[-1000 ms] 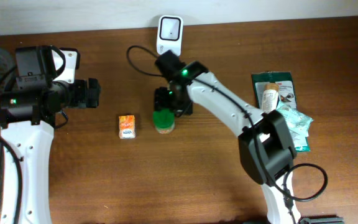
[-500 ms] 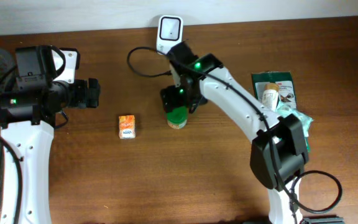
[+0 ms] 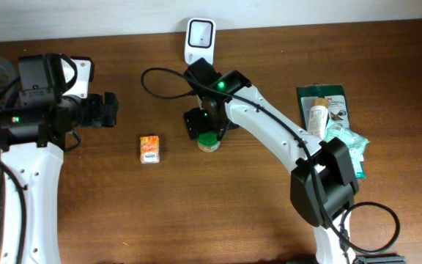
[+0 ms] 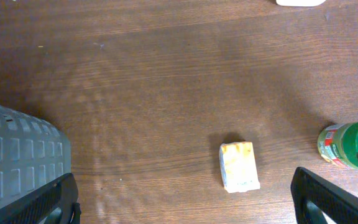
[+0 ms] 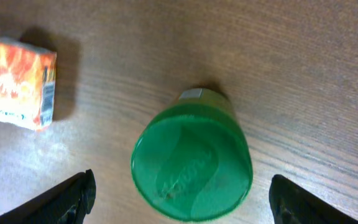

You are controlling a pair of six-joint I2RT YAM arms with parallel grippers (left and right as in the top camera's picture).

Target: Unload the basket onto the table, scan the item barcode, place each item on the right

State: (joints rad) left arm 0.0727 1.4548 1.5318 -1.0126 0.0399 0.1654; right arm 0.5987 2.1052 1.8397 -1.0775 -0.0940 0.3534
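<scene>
Near the middle of the worktop, your right hand straddles the jar before the scanner, jaws apart, gripping nothing; left hand hangs idle, spread wide.

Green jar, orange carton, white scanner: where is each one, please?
green jar (image 5: 191, 165): right wrist view, middle of its lid.
orange carton (image 3: 149, 147): overhead view, its top face.
white scanner (image 3: 200, 35): overhead view, its front panel.

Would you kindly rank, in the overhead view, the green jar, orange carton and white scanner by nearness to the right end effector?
1. Green jar, directly beneath the right end effector.
2. Orange carton, toward the left arm.
3. White scanner, at the back edge.
</scene>
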